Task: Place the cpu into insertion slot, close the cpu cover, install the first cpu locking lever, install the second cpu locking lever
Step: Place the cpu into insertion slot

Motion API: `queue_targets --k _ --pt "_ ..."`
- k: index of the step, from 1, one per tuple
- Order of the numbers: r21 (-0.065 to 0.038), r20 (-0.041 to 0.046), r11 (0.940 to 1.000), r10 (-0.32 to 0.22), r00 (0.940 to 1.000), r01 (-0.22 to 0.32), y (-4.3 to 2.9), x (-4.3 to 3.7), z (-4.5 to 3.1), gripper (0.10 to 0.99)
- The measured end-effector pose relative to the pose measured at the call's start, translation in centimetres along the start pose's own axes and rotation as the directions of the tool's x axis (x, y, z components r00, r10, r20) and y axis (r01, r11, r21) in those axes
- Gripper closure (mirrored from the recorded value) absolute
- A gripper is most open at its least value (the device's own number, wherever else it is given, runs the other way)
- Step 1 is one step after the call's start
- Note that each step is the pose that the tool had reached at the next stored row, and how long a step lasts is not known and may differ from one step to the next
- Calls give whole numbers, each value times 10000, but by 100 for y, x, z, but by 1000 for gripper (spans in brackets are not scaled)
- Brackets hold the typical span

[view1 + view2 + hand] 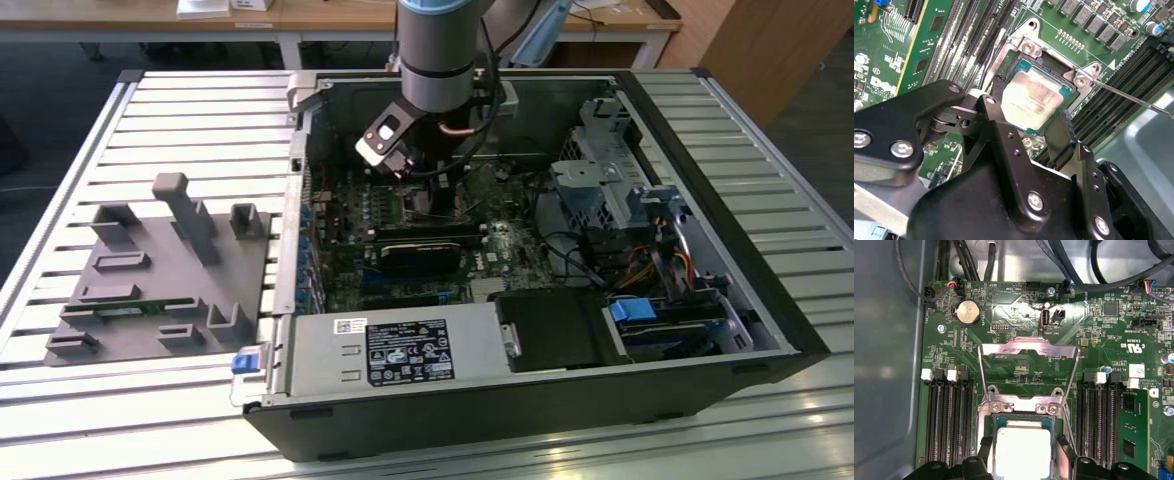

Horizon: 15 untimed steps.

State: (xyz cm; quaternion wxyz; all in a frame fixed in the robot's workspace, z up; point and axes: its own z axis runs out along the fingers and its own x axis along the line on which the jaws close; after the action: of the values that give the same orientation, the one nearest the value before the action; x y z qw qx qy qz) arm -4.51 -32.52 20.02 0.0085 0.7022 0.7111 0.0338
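Arm [438, 60] reaches down into the open computer case [747, 300], over the motherboard [400, 225]. The case lies on a slatted table [174, 110]. A grey fixture tray [160, 270] sits on the table at the exterior view's left of the case.

In both wrist views the cpu [1031, 100] [1023, 452] lies flat in the insertion slot [1040, 64], silver top up, edges lined up with the dark socket frame. Gripper [1031, 104] is low over the slot with its claw spread, one black finger [995, 92] on each side of the chip, just beside its edges. Can't tell if the pads touch it.

The cpu cover [1026, 365] is swung back off the slot, hinged at the silver rim, with green board showing through its cut-out. A thin metal locking lever [1134, 97] sticks out from one socket corner, not latched. Black memory slots [949, 425] run on both sides of the slot. A coin battery [968, 311] sits beyond the cover.
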Motion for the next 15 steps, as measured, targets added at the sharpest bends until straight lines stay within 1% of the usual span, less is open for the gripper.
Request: queue_targets --k 5,7,9,10,12,13,14,15 --pt "8 3 10000 0 10000 0 3 2 -48 482" --pt "18 4 10000 0 10000 0 5 2 -65 498" --pt "26 4 10000 1 10000 -1 6 3 -74 620" --pt "30 4 10000 1 10000 -1 6 3 -79 620" --pt "35 2 10000 1 10000 -1 7 3 -83 737" --pt "36 1 10000 2 10000 -2 7 3 -83 737" --pt "37 2 10000 1 10000 -2 7 3 -85 796" --pt "39 4 10000 1 10000 -1 7 3 -87 796"
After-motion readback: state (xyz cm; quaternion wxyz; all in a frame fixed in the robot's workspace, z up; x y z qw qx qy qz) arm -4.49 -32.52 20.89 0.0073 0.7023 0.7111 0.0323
